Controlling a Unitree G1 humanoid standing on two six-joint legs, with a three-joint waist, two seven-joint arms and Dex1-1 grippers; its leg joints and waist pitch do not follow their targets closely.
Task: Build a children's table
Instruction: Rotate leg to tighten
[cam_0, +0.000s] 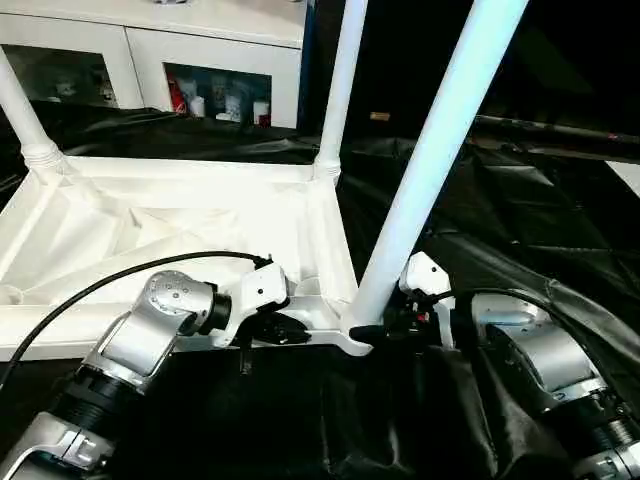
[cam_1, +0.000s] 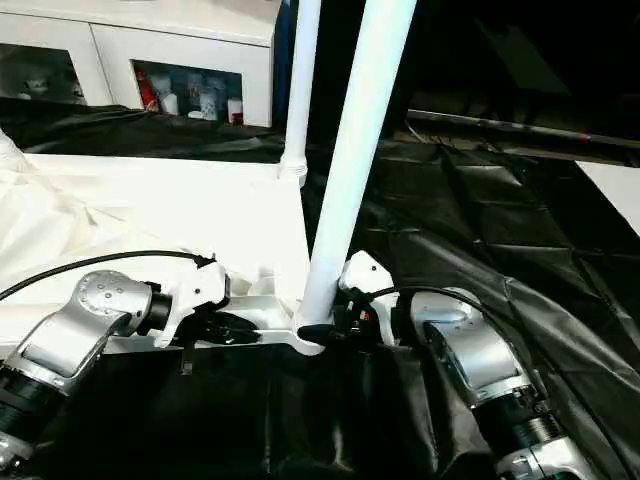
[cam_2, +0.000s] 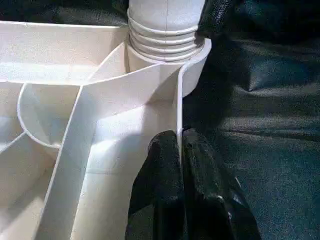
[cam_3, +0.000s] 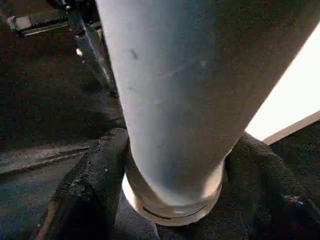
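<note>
Near leg top cut by frame edge; tabletop left end cropped.

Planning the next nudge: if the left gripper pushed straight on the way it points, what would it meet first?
Likely the corner socket holding the leg; the left gripper is pinching the tabletop's rim wall, which runs straight there.

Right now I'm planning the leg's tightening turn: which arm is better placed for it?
Right. The right gripper flanks the near leg at its base, while the left gripper is clamped on the tabletop wall, steadying it.
</note>
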